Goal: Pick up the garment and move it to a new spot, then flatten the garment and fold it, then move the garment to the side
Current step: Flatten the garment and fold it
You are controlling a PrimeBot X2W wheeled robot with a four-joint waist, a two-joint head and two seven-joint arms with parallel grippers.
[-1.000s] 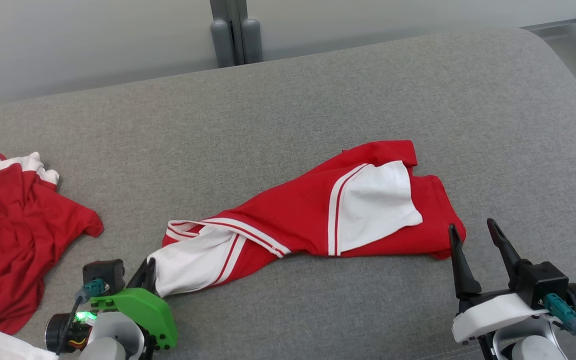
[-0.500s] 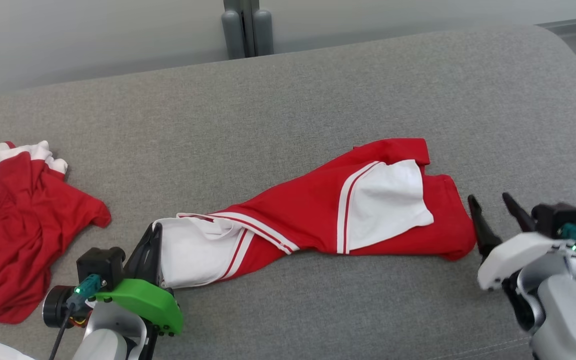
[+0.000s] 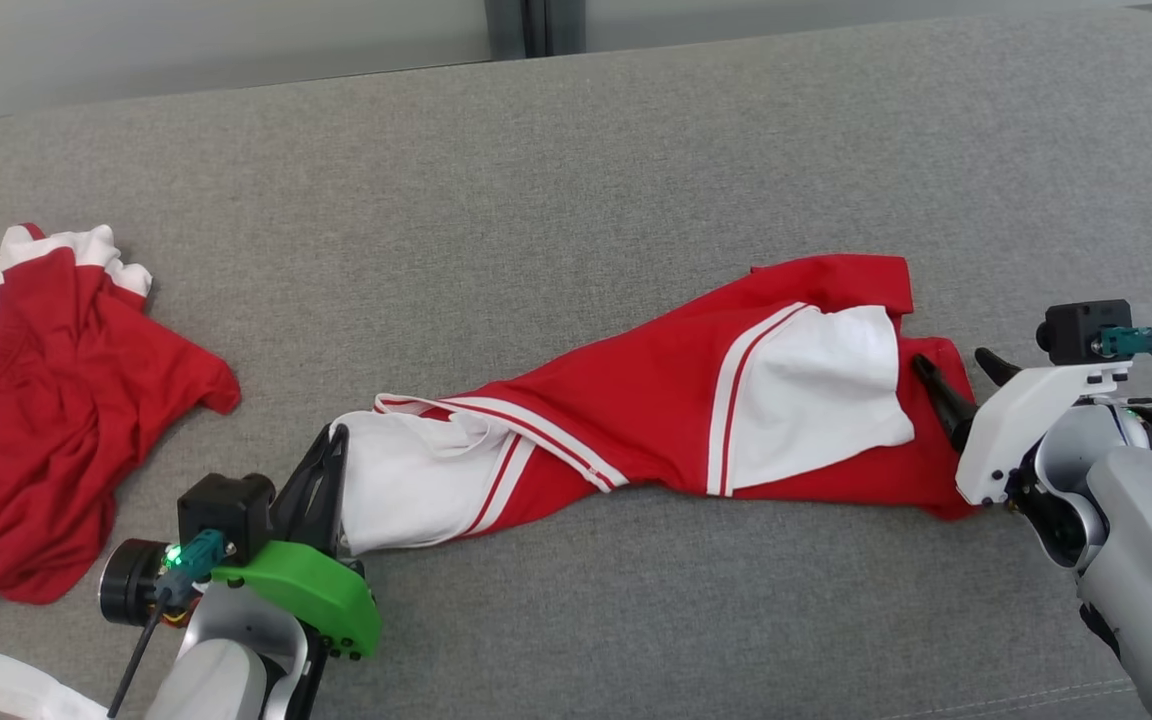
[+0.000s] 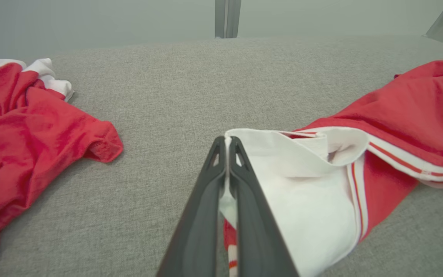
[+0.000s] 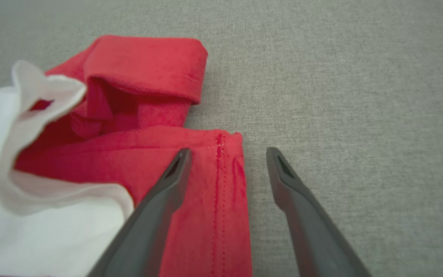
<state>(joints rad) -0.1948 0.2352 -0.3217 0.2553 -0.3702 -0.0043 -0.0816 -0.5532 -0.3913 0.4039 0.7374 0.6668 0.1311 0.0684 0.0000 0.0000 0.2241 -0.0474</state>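
The garment (image 3: 636,410) is red with white panels and stripes, stretched out across the grey cushion (image 3: 576,180). My left gripper (image 3: 333,445) is shut on its white left end; in the left wrist view the white cloth (image 4: 302,192) is pinched between the closed fingers (image 4: 227,144). My right gripper (image 3: 956,368) stands open at the garment's right end. In the right wrist view its fingers straddle the red hemmed edge (image 5: 221,184), one finger (image 5: 175,173) over the cloth and the other over bare cushion.
A second crumpled red garment (image 3: 46,420) with white trim lies at the far left, also seen in the left wrist view (image 4: 25,123). A scrap of white cloth (image 3: 6,685) sits at the bottom left corner. Bare cushion stretches behind and in front.
The head camera has tilted down and shifted. My right gripper has moved forward and left, over the garment's right edge. The left gripper stays shut on the white end.
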